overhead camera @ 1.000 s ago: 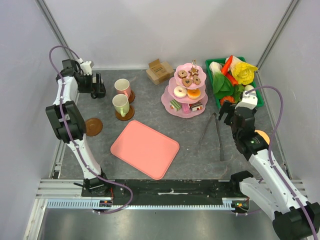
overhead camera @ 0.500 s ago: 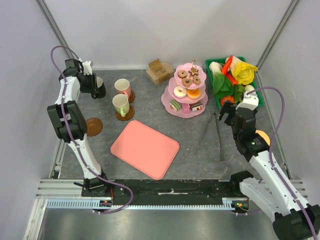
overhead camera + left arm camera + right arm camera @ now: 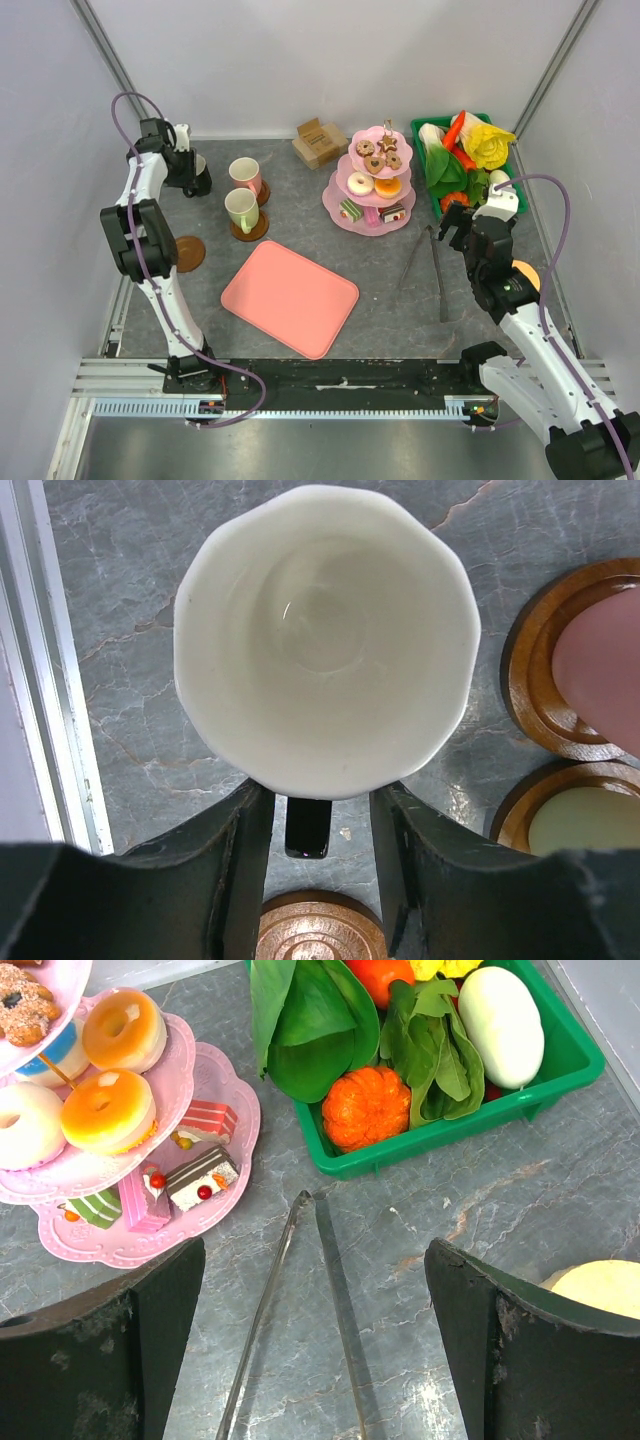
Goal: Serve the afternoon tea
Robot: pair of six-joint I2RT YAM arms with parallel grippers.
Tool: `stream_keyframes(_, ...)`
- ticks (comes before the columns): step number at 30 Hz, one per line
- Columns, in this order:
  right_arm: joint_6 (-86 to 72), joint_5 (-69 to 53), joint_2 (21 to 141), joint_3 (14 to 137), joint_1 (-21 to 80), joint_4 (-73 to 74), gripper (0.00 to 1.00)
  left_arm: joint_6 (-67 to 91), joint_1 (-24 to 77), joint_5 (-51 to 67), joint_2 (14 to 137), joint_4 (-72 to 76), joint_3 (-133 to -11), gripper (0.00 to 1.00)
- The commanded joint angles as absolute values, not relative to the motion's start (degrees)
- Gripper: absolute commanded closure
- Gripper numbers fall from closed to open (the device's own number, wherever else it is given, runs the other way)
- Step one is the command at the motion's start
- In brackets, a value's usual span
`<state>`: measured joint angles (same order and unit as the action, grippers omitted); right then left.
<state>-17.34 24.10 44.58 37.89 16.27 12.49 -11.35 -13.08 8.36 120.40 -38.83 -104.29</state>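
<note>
The left gripper (image 3: 320, 795) has its fingers (image 3: 250, 850) narrowed on either side of the black mug's (image 3: 325, 640) handle (image 3: 308, 830). Their tips are hidden under the rim, so I cannot tell whether they pinch it. The mug stands upright on the table at the far left, beside the pink mug (image 3: 600, 670) and green mug (image 3: 585, 820), each on a coaster (image 3: 530, 680). A bare coaster (image 3: 322, 930) lies nearer. The right gripper (image 3: 315, 1340) hangs spread wide above the tongs (image 3: 300, 1290), near the pastry stand (image 3: 215, 1090).

Under the rim of the black mug (image 3: 325, 640), hidden: top of its handle, and any touch with the left gripper (image 3: 320, 810) fingers. Cut by the right edge, blurred: pink mug (image 3: 600, 670).
</note>
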Motion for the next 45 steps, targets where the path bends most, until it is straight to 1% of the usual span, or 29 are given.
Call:
stream_keyframes(1,-17.1,25.0,43.9,37.7,16.2,10.4,0.02,-9.5,-12.8,5.9,121.2,-37.4,-105.3,0.51)
stream_keyframes(3,-17.1,25.2,43.7,37.7,16.1,10.4,0.02,-9.2,-12.8,6.1,121.1,-37.4,-105.3,0.53)
stream_keyframes(4,-17.1,25.3,43.6,37.6,16.2,10.4,0.02,-9.0,-12.8,6.2,121.2,-37.4,-105.4,0.56)
stream_keyframes(5,-17.1,25.3,43.4,37.7,16.2,10.5,0.02,-8.7,-12.8,6.2,121.3,-37.4,-105.5,0.60)
stream_keyframes(6,-17.1,25.3,43.4,37.7,16.2,10.5,0.02,-8.5,-12.8,6.5,121.5,-37.4,-105.6,0.69)
stream_keyframes(7,-17.1,25.3,43.2,37.7,16.2,10.5,0.02,-8.4,-12.8,6.7,121.5,-37.6,-105.6,0.74)
stream_keyframes(9,-17.1,25.4,42.9,37.7,16.2,10.6,0.02,-8.3,-12.8,6.6,121.5,-37.8,-105.8,0.84)
stream_keyframes(10,-17.1,25.5,42.8,37.7,16.2,10.5,0.02,-8.0,-12.8,6.5,121.3,-38.0,-105.9,0.92)
stream_keyframes(12,-17.1,25.6,42.3,37.6,16.2,10.5,0.02,-7.2,-12.8,5.8,120.9,-38.1,-106.1,0.98)
stream_keyframes(17,-17.3,24.6,41.7,37.8,16.2,10.5,0.02,-2.4,-12.7,2.8,118.2,-39.0,-108.2,0.98)
stream_keyframes(20,-17.6,23.3,41.2,37.8,16.2,10.4,0.02,2.7,-12.0,0.7,112.0,-37.2,-106.2,0.98)
stream_keyframes(22,-17.9,22.0,40.7,37.6,16.2,10.2,0.02,6.8,-10.9,-3.3,108.2,-36.6,-104.2,0.98)
stream_keyframes(24,-18.2,20.0,40.2,37.4,16.1,9.8,0.02,12.0,-9.7,-8.1,103.5,-36.5,-100.4,0.98)
stream_keyframes(31,-19.1,16.3,38.1,37.2,16.2,9.5,0.02,27.0,-7.2,-18.6,85.1,-35.8,-77.9,0.98)
stream_keyframes(35,-19.4,15.1,37.4,37.2,16.2,9.5,0.02,32.6,-7.1,-23.0,73.5,-36.5,-65.9,0.98)
stream_keyframes(37,-19.7,14.2,37.2,36.8,16.3,9.1,0.02,32.0,-7.1,-22.2,68.0,-33.6,-59.5,0.98)
stream_keyframes(40,-20.0,12.6,37.4,36.7,16.2,8.7,0.02,32.4,-7.0,-20.9,65.8,-31.0,-55.6,0.98)
stream_keyframes(45,-20.1,12.1,37.8,36.7,16.2,8.4,0.02,32.8,-7.1,-21.5,67.2,-29.3,-51.9,0.98)
